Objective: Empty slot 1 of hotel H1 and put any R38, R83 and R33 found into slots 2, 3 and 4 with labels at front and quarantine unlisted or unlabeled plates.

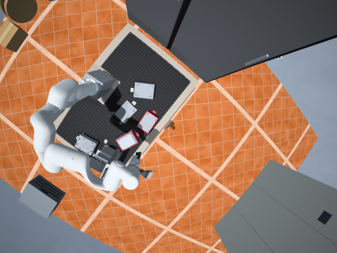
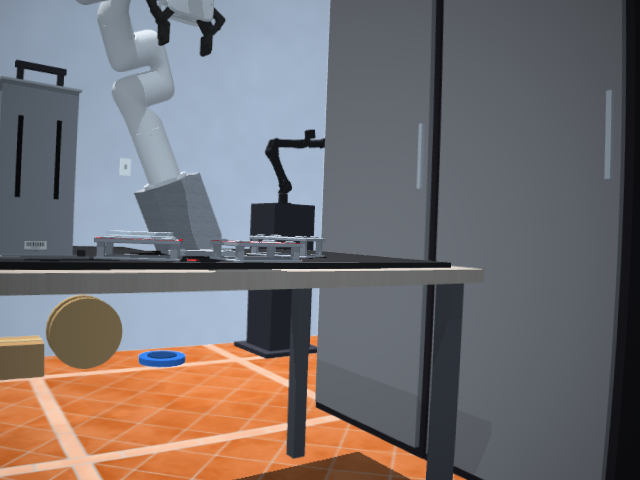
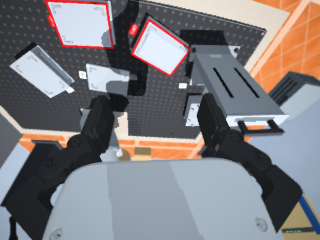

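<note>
My gripper (image 2: 186, 31) is open and empty, high above the table near its front edge, and points down. In the wrist view the fingers frame the deck far below. The plate hotel H1 (image 3: 235, 87) is a grey box with a black handle, and it shows at the left in the side view (image 2: 36, 165). Its slots and plates are hidden. Two red-framed quarantine nests (image 1: 147, 122) (image 1: 126, 140) show pale tops. I cannot tell whether plates lie in them.
Two plain grey nests (image 1: 144, 90) (image 1: 125, 110) stand mid-deck, and another grey nest (image 1: 86, 143) stands beside the hotel. The arm's base (image 1: 100, 81) is at the table's left edge. Tall dark cabinets (image 2: 465, 206) stand close to the table's far side.
</note>
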`<state>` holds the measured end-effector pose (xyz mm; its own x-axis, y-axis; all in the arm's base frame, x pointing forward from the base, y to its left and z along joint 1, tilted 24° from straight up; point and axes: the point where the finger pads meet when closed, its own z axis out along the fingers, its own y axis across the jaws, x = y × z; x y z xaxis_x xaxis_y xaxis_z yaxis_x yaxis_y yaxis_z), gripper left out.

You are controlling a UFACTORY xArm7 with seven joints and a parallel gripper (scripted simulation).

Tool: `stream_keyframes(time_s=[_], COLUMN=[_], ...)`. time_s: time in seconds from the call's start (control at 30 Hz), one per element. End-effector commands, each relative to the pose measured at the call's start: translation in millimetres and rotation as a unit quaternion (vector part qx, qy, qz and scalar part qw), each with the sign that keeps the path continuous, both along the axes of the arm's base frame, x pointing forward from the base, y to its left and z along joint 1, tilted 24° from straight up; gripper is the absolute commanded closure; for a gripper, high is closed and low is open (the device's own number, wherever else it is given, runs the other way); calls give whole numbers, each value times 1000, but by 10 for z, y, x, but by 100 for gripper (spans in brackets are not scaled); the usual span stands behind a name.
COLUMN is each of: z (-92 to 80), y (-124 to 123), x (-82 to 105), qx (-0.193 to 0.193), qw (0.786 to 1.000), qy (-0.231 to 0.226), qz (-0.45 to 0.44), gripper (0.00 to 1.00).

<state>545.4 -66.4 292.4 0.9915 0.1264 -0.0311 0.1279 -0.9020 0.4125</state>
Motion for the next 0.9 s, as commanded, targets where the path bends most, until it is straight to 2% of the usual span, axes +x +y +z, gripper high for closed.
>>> stream_keyframes(time_s=[0.0, 0.87], z=[81, 330], y=[-123, -702], x=[-87, -525], qx=[0, 0], qw=[1000, 1000], qy=[-3, -3], qz=[1, 1], gripper=[0, 0])
